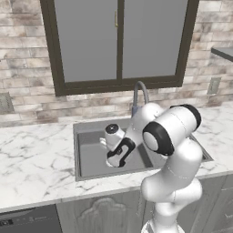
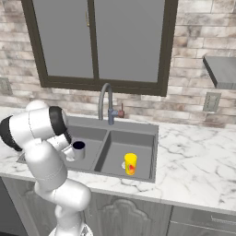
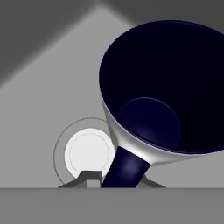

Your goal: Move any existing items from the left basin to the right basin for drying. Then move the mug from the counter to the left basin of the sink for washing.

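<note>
Mug (image 2: 78, 150) clamped by its handle in narrow gripper (image 3: 114, 177), hanging upright over left basin (image 2: 90, 138), drain (image 3: 89, 153) off to the side of it; yellow cup (image 2: 130, 164) standing in right basin (image 2: 143, 152); straight descent judged sufficient.
</note>
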